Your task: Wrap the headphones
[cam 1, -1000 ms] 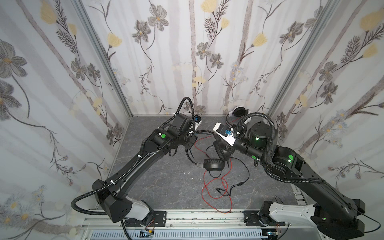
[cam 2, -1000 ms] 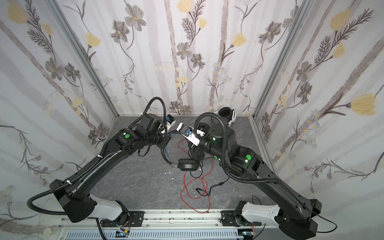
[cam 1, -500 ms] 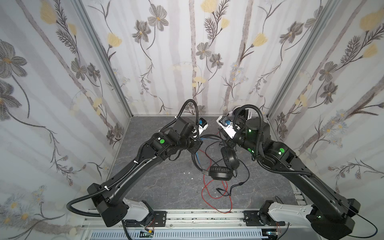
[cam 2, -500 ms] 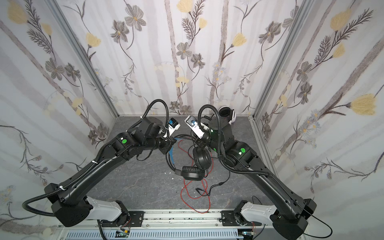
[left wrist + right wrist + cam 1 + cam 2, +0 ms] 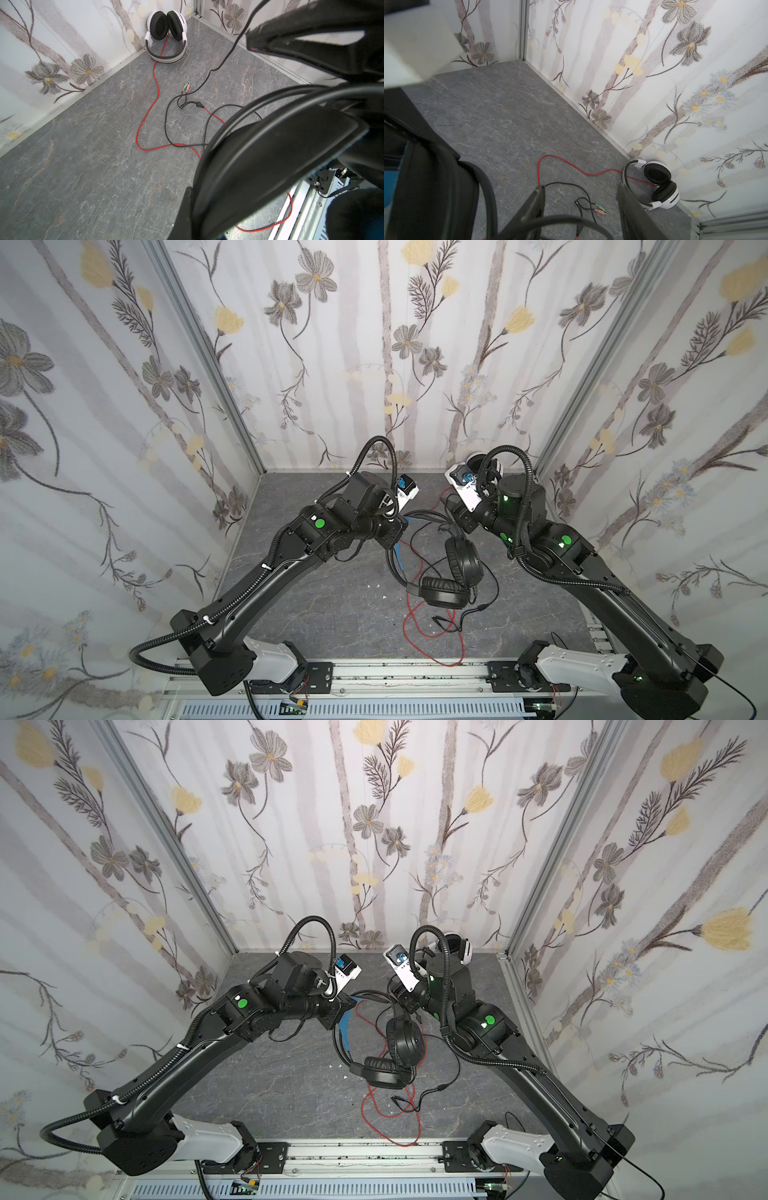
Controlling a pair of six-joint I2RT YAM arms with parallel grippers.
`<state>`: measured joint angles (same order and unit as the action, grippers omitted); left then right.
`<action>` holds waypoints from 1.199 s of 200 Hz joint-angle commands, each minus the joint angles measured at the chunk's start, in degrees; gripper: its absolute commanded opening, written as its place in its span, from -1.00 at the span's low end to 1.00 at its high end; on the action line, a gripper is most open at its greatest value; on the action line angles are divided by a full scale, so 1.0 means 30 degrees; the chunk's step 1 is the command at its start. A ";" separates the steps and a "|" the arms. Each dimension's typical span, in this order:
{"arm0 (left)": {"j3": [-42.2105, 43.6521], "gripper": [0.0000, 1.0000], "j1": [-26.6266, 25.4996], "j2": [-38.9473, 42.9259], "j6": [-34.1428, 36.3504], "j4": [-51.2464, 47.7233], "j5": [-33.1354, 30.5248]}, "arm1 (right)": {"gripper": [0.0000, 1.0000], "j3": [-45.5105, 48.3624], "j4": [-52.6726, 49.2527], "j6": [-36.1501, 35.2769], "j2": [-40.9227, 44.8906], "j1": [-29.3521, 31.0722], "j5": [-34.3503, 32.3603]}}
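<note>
Looking in over the front rail (image 5: pixel 386 672), the red cable (image 5: pixel 409 616) loops nearest me, spilling just past the table (image 5: pixel 316 605) edge, with the black cable (image 5: pixel 484 605) crossing it. Behind them hangs the black headset (image 5: pixel 440 593), one cup level above the table and the other upright against it. Its band rises to the left gripper (image 5: pixel 394 536), which is clamped tight on it. The right gripper (image 5: pixel 580 186) hangs just beyond the upright cup, jaws about half apart and holding nothing. The black cable runs under them; whether it touches I cannot tell. Farthest back, the white headset (image 5: pixel 461 948) stands in the far right corner against the wall, its red cable trailing out.

A second ago the right jaws were closed and close in by the black headset at mid-table. They have since parted and drawn back toward the right wall. The left grip is unchanged, though that arm has carried the black headset rightward.

Open table stretches from the black headset to the left wall. The right gripper sits nearer the back corner, with less room.
</note>
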<state>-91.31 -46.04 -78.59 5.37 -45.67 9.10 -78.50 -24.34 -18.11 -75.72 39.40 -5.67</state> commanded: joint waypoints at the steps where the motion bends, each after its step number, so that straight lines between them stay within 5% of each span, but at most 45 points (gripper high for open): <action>1: -0.0381 -1.00 -0.0023 0.0173 -0.1019 0.1750 0.1627 | 0.13 0.0194 0.0495 0.0756 -0.0132 -0.0286 0.0831; 121: 0.0401 -1.00 -0.0004 0.0817 -0.2608 0.4283 0.3038 | 0.25 0.1430 0.0785 0.1618 0.0410 -0.1408 0.0563; 240: 0.0397 -1.00 0.0098 0.1705 -0.5239 0.7226 0.2709 | 0.37 0.6691 0.6149 0.3637 0.3597 -0.2697 0.6280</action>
<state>-89.34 -45.78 -73.89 -6.02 -32.21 16.38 -60.97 -13.26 -9.74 -66.17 31.81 8.01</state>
